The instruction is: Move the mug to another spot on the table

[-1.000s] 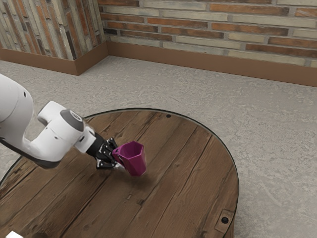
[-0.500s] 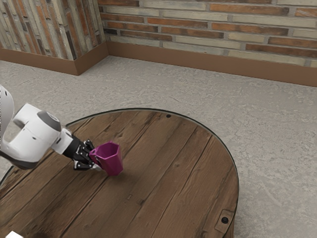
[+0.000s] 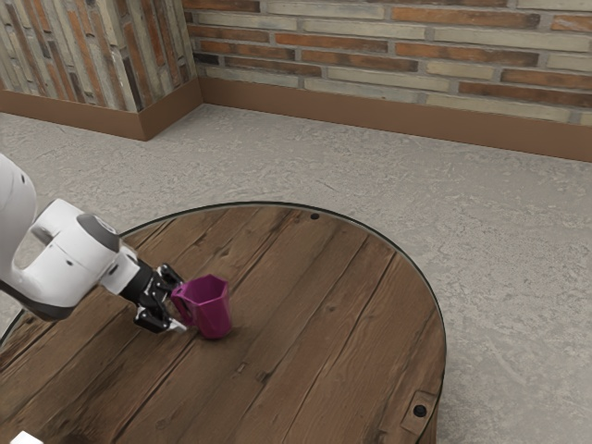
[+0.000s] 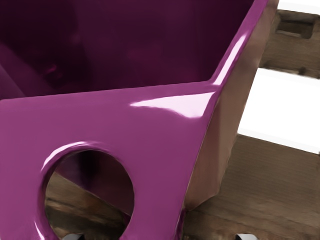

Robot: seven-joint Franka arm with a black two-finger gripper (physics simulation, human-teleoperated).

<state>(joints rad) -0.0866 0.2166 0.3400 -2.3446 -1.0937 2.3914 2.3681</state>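
Observation:
The magenta angular mug [image 3: 211,306] stands upright on the round wooden table [image 3: 351,305], toward the exterior view's left. My black gripper [image 3: 178,308] sits at the mug's handle side, fingers spread and open around the handle. In the wrist view the mug [image 4: 150,60] is very close, and its flat handle [image 4: 150,150] with a round hole is just under my hand. One fingertip [image 4: 241,235] shows apart from the handle's edge, above the table planks [image 4: 270,190].
The table's dark rim [image 3: 435,324] curves round at the exterior view's right, with a bolt hole [image 3: 420,410] near it. A small white thing [image 3: 23,437] lies at the table's lower left edge. Brick walls stand far behind.
My arm carried the mug toward the exterior view's left across the table. The mug now stands upright on the wood, and my fingers have spread apart at its handle.

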